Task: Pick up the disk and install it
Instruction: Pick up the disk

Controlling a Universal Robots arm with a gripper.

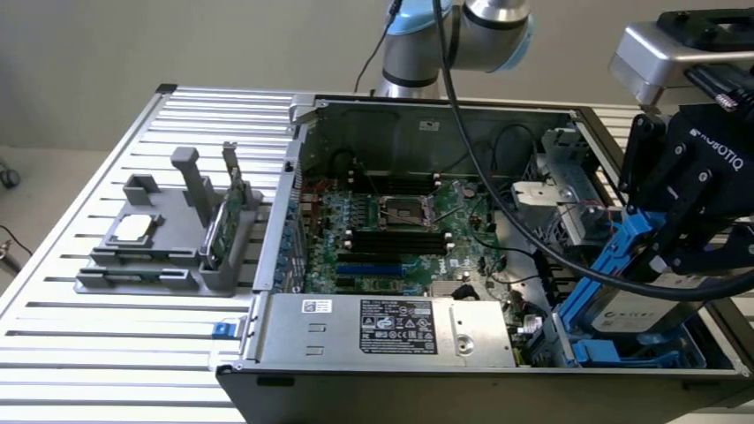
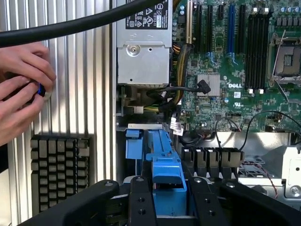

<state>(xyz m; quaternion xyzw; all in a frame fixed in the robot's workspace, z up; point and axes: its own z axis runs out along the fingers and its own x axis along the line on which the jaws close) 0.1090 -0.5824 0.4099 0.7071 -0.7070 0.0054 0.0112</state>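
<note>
The disk (image 1: 645,311) is a silver-grey drive in a blue plastic carrier, held tilted over the corner of the open computer case (image 1: 295,177) at the exterior view's right. My gripper (image 1: 674,263) is shut on it, black fingers clamping the carrier's sides. In the wrist view the blue carrier of the disk (image 2: 162,155) runs out from between my gripper's (image 2: 171,207) two fingers (image 2: 141,202). It points toward the blue drive bay (image 1: 619,355) below. The lower edge of the disk sits at the bay's mouth; I cannot tell whether it touches.
The motherboard (image 1: 401,221) and the power supply (image 1: 389,327) lie inside the case. A grey fixture (image 1: 154,256) at the exterior view's left holds a square chip (image 1: 136,228) and a green card (image 1: 229,212). A person's hands (image 2: 21,99) rest beside the case. A black cable (image 2: 70,26) crosses above.
</note>
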